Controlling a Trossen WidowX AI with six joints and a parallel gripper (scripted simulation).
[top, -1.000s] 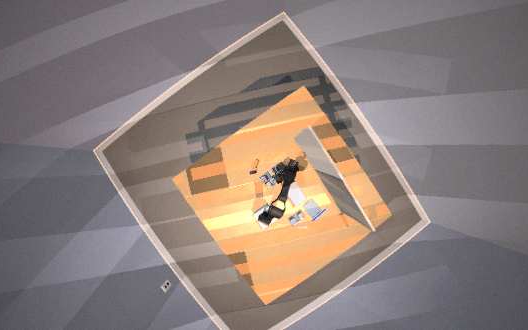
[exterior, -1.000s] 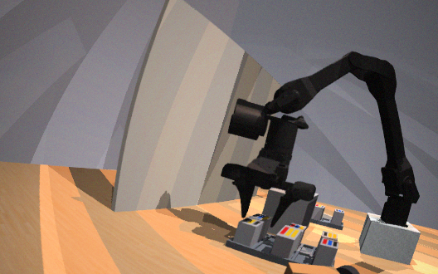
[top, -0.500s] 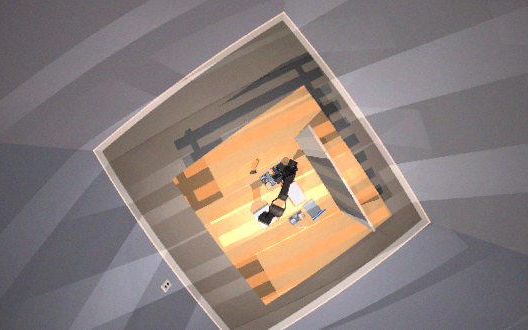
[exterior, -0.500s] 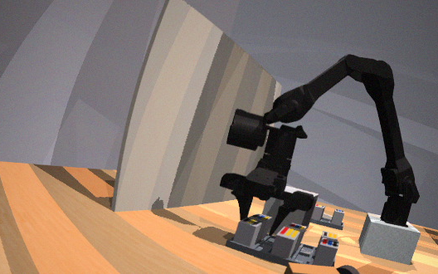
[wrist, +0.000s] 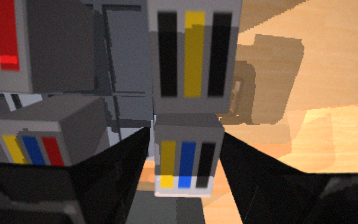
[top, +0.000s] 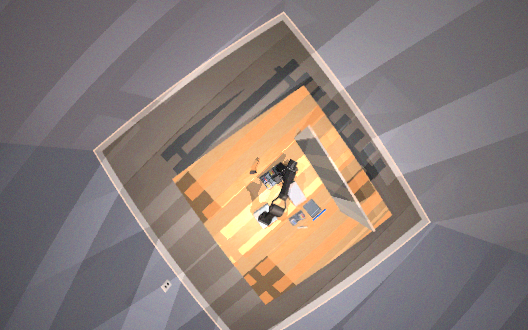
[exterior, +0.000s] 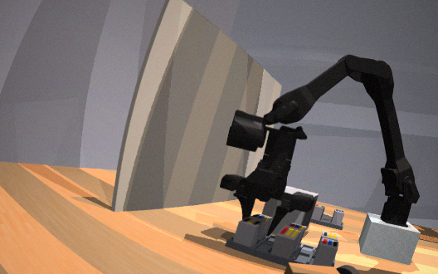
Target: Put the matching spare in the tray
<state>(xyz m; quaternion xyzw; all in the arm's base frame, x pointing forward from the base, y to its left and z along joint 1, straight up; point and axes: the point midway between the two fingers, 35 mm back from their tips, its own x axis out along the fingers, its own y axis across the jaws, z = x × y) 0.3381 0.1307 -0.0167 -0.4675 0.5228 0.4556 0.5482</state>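
My gripper (exterior: 259,224) (wrist: 183,134) is open. Its fingertips straddle a grey spare with yellow, blue and black stripes (wrist: 185,162), very close to its sides; no firm contact shows. A spare with black, yellow and black stripes (wrist: 194,55) stands beside it. A yellow, blue and red spare (wrist: 36,147) and a red and yellow one (wrist: 56,50) stand to the left in the wrist view. All stand in the dark rack (exterior: 238,246) (wrist: 126,47). A flat grey tray with a blue edge (top: 312,208) lies across the table. No code on the mounted unit is readable.
A tall upright panel (top: 335,179) (exterior: 158,166) stands behind the gripper. A pale box (top: 296,193) (exterior: 302,191) stands between rack and tray. A small grey base with upright blocks (top: 296,217) (exterior: 328,224) is near the arm's pedestal (exterior: 390,241).
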